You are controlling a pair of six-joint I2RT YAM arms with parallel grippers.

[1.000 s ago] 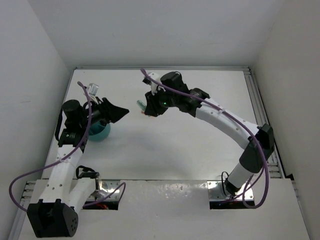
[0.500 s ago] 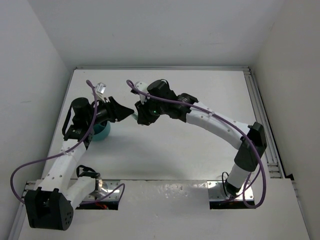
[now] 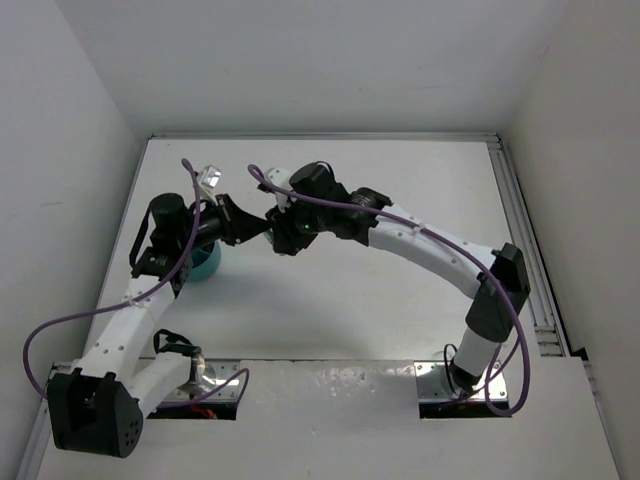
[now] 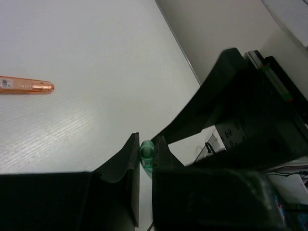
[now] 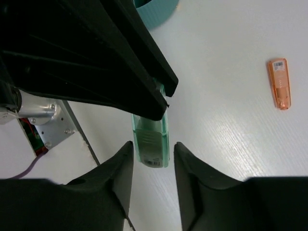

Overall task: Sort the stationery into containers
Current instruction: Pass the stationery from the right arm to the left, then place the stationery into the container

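Observation:
A mint green marker (image 5: pixel 151 139) hangs above the table, with my left gripper (image 4: pixel 146 144) shut on its end. My right gripper (image 5: pixel 153 145) is open around the marker's other end, and both fingers stand apart from it. In the top view the two grippers, left (image 3: pixel 258 226) and right (image 3: pixel 278 236), meet tip to tip left of the table's middle, hiding the marker. An orange marker (image 5: pixel 279 83) lies flat on the white table, also seen from the left wrist as the orange marker (image 4: pixel 26 85). The teal bowl (image 3: pixel 203 265) sits under my left arm.
White walls enclose the table on the left, back and right. A metal rail (image 3: pixel 520 230) runs along the right edge. Purple cables loop over both arms.
My left gripper has swung right and shut on the mint green marker. My right gripper brought the marker leftward, then opened its jaws off it.

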